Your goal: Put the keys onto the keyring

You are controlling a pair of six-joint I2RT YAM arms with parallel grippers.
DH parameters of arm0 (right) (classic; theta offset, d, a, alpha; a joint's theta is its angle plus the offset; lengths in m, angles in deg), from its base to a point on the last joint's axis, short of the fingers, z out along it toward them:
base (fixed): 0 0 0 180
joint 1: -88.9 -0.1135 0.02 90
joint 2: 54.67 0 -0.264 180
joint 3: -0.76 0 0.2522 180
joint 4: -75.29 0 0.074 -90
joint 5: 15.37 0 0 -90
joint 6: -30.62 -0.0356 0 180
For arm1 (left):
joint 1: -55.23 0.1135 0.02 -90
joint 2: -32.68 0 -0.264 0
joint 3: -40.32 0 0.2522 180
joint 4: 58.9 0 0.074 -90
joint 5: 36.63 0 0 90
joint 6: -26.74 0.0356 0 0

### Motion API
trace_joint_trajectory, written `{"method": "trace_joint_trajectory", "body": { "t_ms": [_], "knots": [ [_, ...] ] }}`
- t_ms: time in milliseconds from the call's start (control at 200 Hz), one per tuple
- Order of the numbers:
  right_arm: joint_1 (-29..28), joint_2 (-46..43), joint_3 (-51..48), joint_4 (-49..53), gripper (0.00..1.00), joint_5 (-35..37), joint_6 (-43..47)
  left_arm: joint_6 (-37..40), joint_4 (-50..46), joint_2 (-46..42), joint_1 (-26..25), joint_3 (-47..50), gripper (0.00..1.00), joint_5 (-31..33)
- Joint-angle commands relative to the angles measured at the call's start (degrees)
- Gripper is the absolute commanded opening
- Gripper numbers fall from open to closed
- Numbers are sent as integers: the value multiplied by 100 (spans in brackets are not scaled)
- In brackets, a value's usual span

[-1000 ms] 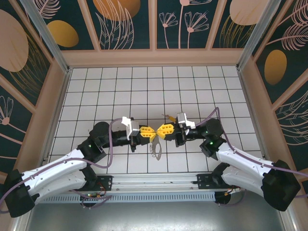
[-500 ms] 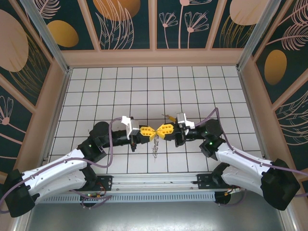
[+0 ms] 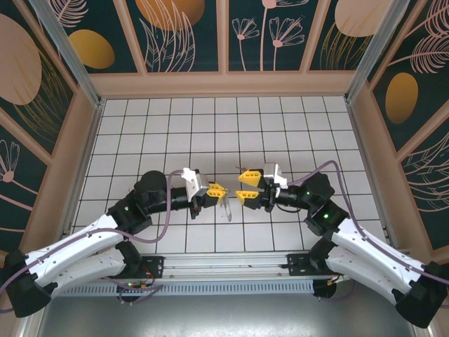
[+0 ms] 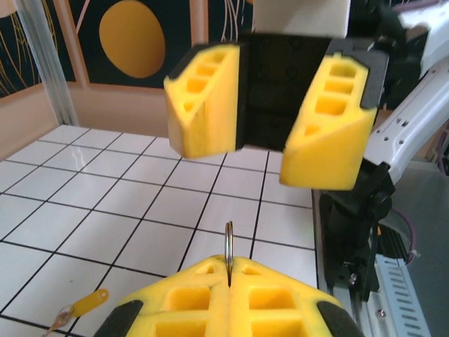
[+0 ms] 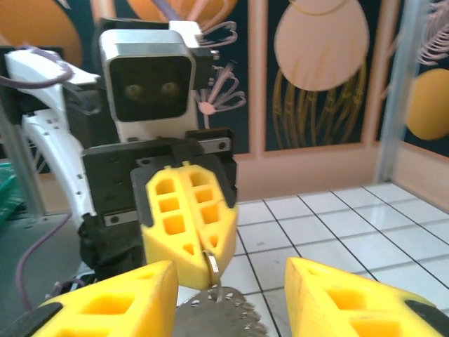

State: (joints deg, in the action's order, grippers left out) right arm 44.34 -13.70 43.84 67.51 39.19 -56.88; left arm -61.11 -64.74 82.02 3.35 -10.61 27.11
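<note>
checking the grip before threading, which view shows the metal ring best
Right wrist: the metal ring shows close up, pinched at the tip of the shut left gripper. Left wrist shows it edge-on, a thin sliver. Top external gives a tiny silvery dangle.

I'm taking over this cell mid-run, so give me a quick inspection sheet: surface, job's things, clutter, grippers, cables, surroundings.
Surface: white gridded table, flat.
Job's things: keyring pinched on edge in the left gripper, silvery notched disc hanging below it; orange-headed key lying loose on the tiles.
Clutter: nothing seen.
Grippers: left gripper shut on the keyring; right gripper open, facing it, not touching.
Cables: purple cables looped along both arms, away from the key.
Surroundings: floral wall panels, metal frame posts.
</note>
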Motion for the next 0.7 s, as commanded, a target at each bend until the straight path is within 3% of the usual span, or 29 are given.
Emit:
{"method": "trace_joint_trajectory", "body": {
  "t_ms": [0,225,696],
  "knots": [
    [-251,5,518,1641,42,894,497,497,-957,211,-2,-421,0,105],
    [-848,457,970,2394,35,1420,928,722,-1716,515,-3,-903,0,139],
    [-927,821,1137,2708,31,1160,1053,734,-2049,644,-31,-946,0,-335]
  ]
}}
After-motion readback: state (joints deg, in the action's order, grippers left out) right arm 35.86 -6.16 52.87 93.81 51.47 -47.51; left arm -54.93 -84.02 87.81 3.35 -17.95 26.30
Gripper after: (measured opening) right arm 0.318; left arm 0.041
